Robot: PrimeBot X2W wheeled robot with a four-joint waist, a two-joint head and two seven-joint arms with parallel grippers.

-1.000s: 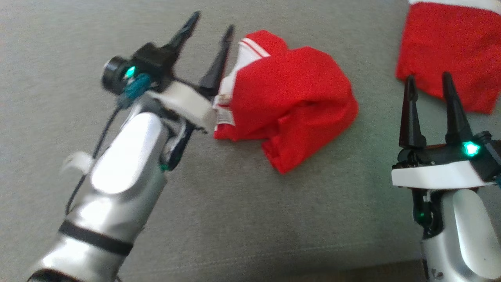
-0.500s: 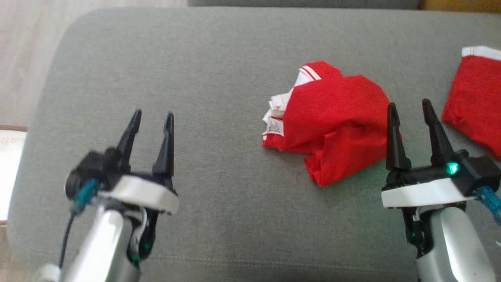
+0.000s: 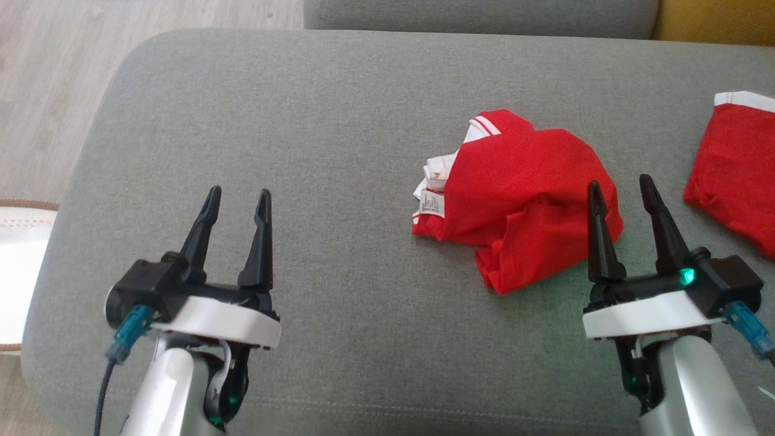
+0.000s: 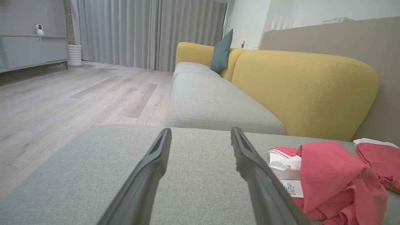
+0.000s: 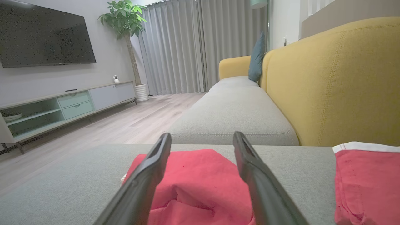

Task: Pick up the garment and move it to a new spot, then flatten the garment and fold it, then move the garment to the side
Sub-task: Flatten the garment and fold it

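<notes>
Left claw (image 3: 238, 194): dark tapered fingers apart, empty, over bare grey woven sofa seat (image 3: 339, 139). Right claw (image 3: 619, 181): apart, empty, at near edge of crumpled red garment (image 3: 521, 194), white-trimmed, lying mid-seat. Flatter red cloth (image 3: 735, 169) far right. Yellow padded backrest (image 4: 306, 90) behind.

Before my left gripper (image 3: 238, 192): bare cushion (image 3: 339, 121), free passage.
Before my right gripper (image 3: 619, 181): crumpled garment (image 3: 521, 175) in the way.
Far right: second red cloth (image 3: 735, 175), seemingly flat.

The garment (image 3: 527, 175) lies on the cushion (image 3: 303, 121), right of centre; a second garment (image 3: 735, 175) lies further right.
</notes>
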